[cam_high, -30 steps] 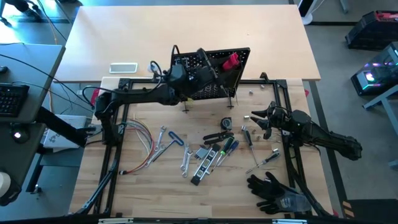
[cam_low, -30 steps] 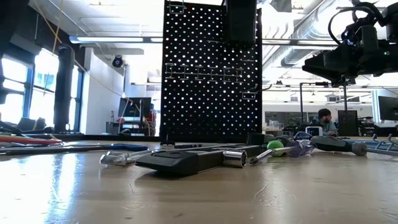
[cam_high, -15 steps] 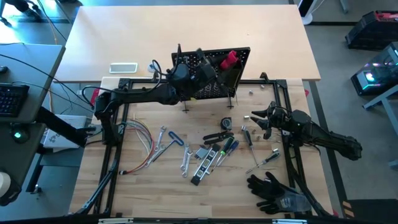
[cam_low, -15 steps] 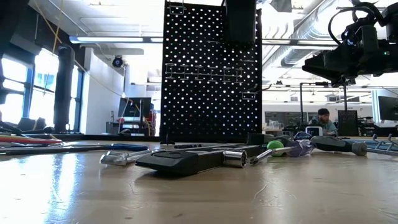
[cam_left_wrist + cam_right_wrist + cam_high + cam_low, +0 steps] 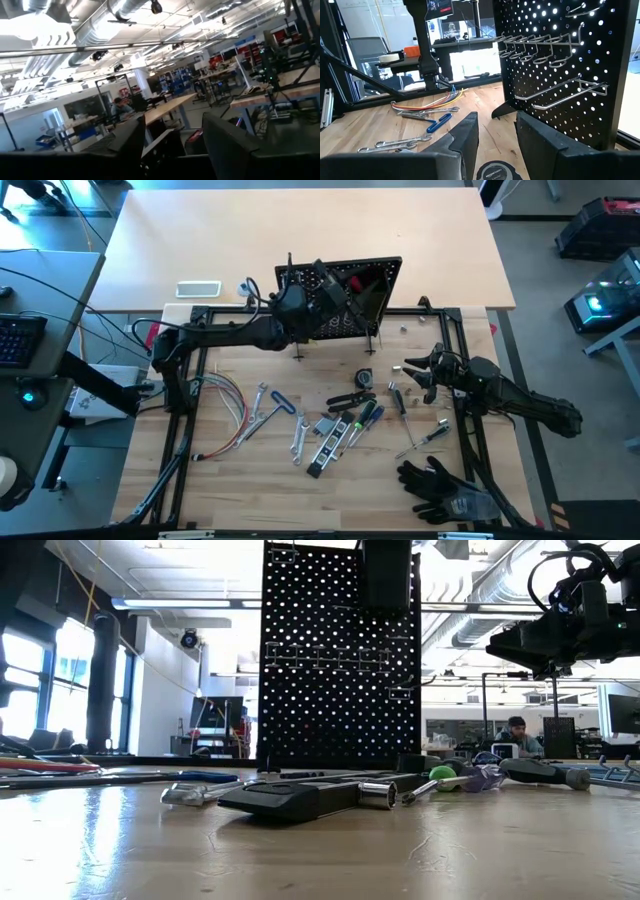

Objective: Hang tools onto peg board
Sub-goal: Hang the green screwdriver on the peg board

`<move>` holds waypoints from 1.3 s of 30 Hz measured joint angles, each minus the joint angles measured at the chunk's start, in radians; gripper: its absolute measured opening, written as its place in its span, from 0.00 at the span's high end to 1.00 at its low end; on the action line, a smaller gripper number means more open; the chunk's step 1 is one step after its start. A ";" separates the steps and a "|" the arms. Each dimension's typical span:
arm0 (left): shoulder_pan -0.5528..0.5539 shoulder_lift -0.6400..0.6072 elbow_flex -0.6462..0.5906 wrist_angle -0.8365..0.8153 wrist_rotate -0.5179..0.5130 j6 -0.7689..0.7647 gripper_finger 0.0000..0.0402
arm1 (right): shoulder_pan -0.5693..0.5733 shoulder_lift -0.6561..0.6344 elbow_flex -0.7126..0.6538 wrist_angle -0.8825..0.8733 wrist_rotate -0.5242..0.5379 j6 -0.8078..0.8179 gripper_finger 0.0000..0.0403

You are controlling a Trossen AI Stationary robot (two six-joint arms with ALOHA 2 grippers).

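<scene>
The black peg board (image 5: pixel 330 325) stands upright at the table's far side, with its box bin (image 5: pixel 370 298) high on its front; it also shows in the low view (image 5: pixel 320 690). My left gripper (image 5: pixel 328 283) is up at the board's top edge beside the bin. Its fingers stand apart in the left wrist view (image 5: pixel 173 145), with a dark shape and a bit of red (image 5: pixel 193 143) between them. A dark red tool end (image 5: pixel 353 281) shows at the bin. My right gripper (image 5: pixel 412 377) hovers open and empty over the table's right part. Pliers (image 5: pixel 352 398), green-handled drivers (image 5: pixel 365 418) and wrenches (image 5: pixel 262 402) lie flat on the table. My left gripper stands by the red-ended tool (image 5: pixel 353 281) at the bin's top. The gripper's own body hides the place from above, and I cannot tell whether the fingers touch the tool.
A round tape measure (image 5: pixel 365 378) lies just ahead of my right gripper. A black-silver bar (image 5: pixel 322 455) and a driver (image 5: pixel 425 438) lie nearer the front. Black gloves (image 5: pixel 440 485) lie at the near right, coloured wires (image 5: pixel 225 405) at the left. Empty hooks (image 5: pixel 535 47) stick out of the board's front.
The red tool end at the bin has moved a little toward the table's left, beside my left gripper, and now shows darker and smaller. My left arm's wrist has shifted slightly at the board's top.
</scene>
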 joint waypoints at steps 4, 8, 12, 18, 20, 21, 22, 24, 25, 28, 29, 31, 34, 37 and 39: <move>-0.025 -0.008 -0.002 0.006 0.001 0.048 0.53 | 0.000 0.000 0.000 0.000 0.000 0.000 0.68; -0.051 -0.028 -0.002 0.010 0.001 0.093 0.53 | 0.000 0.000 0.000 0.000 0.000 0.000 0.68; -0.083 -0.052 -0.002 0.000 -0.001 0.131 0.53 | 0.000 0.000 0.000 0.000 0.000 0.000 0.68; -0.144 -0.096 -0.002 -0.099 -0.009 0.186 0.53 | 0.000 0.000 0.000 0.000 0.000 0.000 0.68; -0.168 -0.111 -0.002 -0.163 -0.011 0.183 0.53 | 0.000 0.000 0.000 0.000 0.000 0.000 0.68; -0.182 -0.121 -0.002 -0.206 -0.012 0.179 0.53 | 0.000 0.000 0.000 0.000 0.000 0.000 0.68; -0.196 -0.131 -0.002 -0.244 -0.012 0.177 0.53 | 0.000 0.000 0.000 0.000 0.000 0.000 0.68; -0.228 -0.148 -0.002 -0.323 -0.013 0.175 0.53 | 0.000 0.000 0.000 0.000 0.000 0.000 0.68; -0.243 -0.155 -0.002 -0.361 -0.013 0.170 0.53 | 0.000 0.000 0.000 0.000 0.000 0.000 0.68; -0.290 -0.175 -0.002 -0.482 -0.012 0.141 0.53 | 0.000 0.000 0.000 0.000 0.000 0.000 0.68; -0.305 -0.182 -0.002 -0.523 -0.013 0.131 0.53 | 0.000 0.000 0.000 0.000 0.000 0.000 0.68; -0.334 -0.197 -0.002 -0.604 -0.013 0.107 0.53 | 0.000 0.000 0.000 0.000 0.000 0.000 0.68; -0.369 -0.214 -0.001 -0.727 -0.014 0.057 0.53 | 0.000 0.000 0.000 0.005 0.000 0.000 0.68; -0.389 -0.214 -0.001 -0.854 -0.014 -0.011 0.53 | 0.000 0.000 -0.001 0.038 0.000 0.000 0.68; -0.394 -0.213 -0.003 -0.933 -0.013 -0.056 0.53 | 0.000 0.000 -0.001 0.059 0.000 0.000 0.68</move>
